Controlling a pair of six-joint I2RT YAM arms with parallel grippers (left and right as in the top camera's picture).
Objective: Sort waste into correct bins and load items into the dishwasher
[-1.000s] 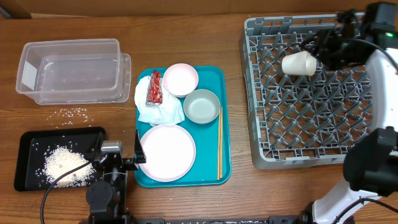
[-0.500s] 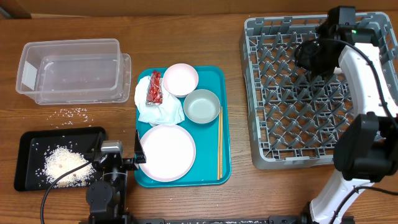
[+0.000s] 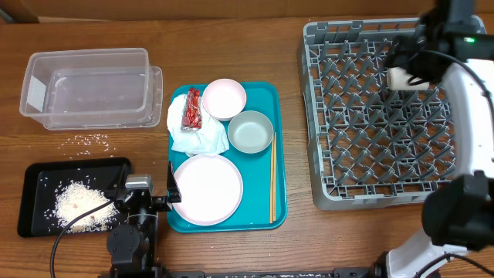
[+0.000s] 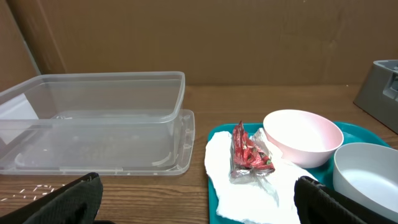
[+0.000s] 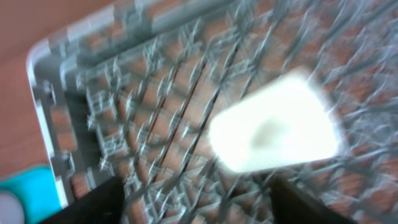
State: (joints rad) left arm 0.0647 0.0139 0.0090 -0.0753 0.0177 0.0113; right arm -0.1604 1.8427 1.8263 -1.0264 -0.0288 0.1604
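The small whitish cup (image 3: 400,77) lies on its side among the pegs of the grey dish rack (image 3: 370,154), far right part. In the blurred right wrist view the cup (image 5: 273,127) is ahead of my open right gripper (image 5: 196,202), not between its fingers. My right gripper (image 3: 423,62) hovers over the rack. My left gripper (image 3: 147,202) is open and empty by the teal tray (image 3: 262,91). On the tray are the white napkin (image 3: 197,137) with the red wrapper (image 3: 191,108), a small pink bowl, a large white plate, a grey-green bowl (image 3: 250,131) and chopsticks (image 3: 272,177).
The clear tub (image 3: 89,89) stands at the back left, and it also shows in the left wrist view (image 4: 93,118). The black tray (image 3: 38,181) holds a heap of rice. Loose rice grains (image 3: 91,140) lie on the table between them.
A second ago my right gripper held the cup over the rack's left-middle. The cup now lies further right in the rack and the gripper is off it, drawn back to the right.
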